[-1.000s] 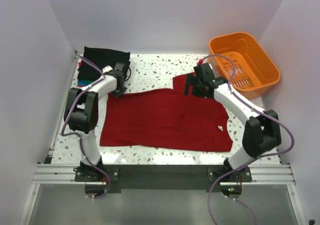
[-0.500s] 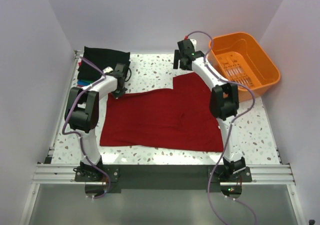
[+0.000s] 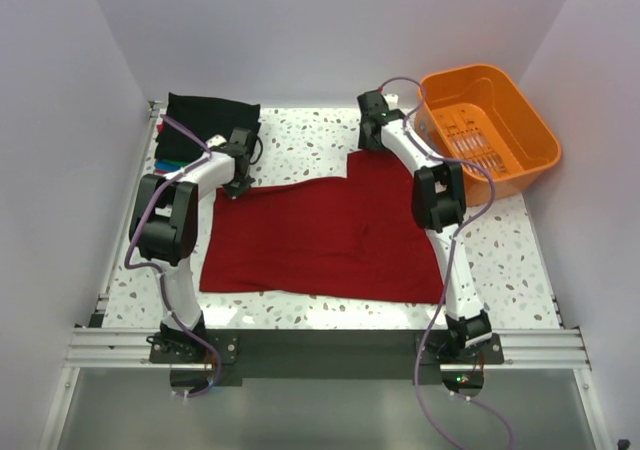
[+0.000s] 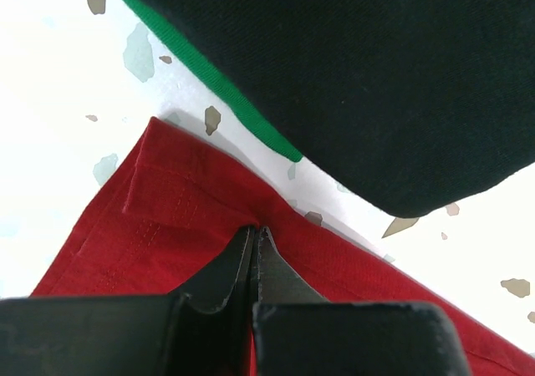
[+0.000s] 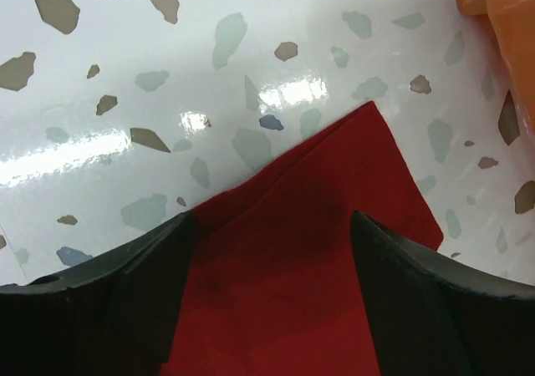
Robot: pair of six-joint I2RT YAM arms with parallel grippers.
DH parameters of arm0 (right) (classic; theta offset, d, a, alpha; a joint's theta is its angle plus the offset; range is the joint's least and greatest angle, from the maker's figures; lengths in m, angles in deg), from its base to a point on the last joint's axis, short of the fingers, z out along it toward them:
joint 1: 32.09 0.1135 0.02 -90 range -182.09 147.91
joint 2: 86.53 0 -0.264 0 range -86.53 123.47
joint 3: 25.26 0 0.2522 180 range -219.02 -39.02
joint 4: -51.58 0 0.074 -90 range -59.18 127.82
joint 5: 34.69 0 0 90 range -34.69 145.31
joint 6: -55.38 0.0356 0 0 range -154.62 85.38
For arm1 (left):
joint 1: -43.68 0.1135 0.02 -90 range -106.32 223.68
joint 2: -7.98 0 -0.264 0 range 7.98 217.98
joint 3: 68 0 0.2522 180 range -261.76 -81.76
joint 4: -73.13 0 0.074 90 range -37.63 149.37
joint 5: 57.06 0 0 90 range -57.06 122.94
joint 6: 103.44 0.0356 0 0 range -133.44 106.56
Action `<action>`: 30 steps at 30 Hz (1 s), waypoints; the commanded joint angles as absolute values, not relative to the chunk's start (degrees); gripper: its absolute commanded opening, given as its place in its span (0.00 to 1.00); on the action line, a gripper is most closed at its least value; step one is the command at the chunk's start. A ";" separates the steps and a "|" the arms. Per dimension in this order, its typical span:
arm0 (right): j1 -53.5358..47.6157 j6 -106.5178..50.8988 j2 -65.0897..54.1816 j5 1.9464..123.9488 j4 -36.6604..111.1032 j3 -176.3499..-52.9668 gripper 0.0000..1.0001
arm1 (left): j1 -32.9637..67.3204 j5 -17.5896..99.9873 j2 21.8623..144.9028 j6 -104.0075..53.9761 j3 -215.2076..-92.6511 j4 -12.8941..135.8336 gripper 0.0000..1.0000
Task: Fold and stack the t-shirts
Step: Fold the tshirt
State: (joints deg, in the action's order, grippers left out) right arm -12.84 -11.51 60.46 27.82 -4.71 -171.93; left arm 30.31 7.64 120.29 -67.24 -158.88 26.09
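Note:
The dark red t-shirt (image 3: 330, 235) lies spread flat in the middle of the table. My left gripper (image 3: 234, 182) sits at the shirt's far left corner. In the left wrist view its jaws (image 4: 255, 236) are shut, with a fold of the red cloth (image 4: 175, 217) pinched at the tips. My right gripper (image 3: 372, 136) is low over the shirt's far right corner. Its fingers (image 5: 159, 276) stand open on either side of the red cloth (image 5: 309, 259), not closed on it. A folded black t-shirt (image 3: 210, 110) tops the stack at the far left, with a green edge (image 4: 226, 88) under it.
An orange plastic basket (image 3: 490, 120) stands at the far right, close to my right gripper; its rim (image 5: 501, 25) shows in the right wrist view. Blue and teal cloth (image 3: 170, 158) peeks out beside the black stack. White walls enclose the table on three sides.
My right arm has swung from above the shirt's right half to its far right corner, and its jaws have narrowed a little. The left gripper has shut on the shirt's corner.

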 commanded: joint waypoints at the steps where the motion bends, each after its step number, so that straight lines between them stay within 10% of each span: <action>1: -13.28 -9.67 59.45 26.30 -3.77 -168.06 0.76 | 30.67 6.66 117.58 -66.43 -158.75 27.46 0.00; 11: -13.19 -7.99 51.55 29.56 3.63 -157.06 0.00 | 30.67 6.48 116.52 -65.91 -159.02 27.02 0.00; 30: -6.78 -7.21 3.13 24.46 14.36 -109.00 0.00 | 30.58 5.60 105.20 -62.65 -151.99 28.34 0.00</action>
State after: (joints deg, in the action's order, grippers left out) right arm -8.45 -8.71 8.20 27.32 13.76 -114.22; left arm 30.31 7.14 109.36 -63.76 -153.55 26.88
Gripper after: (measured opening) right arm 0.026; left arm 0.014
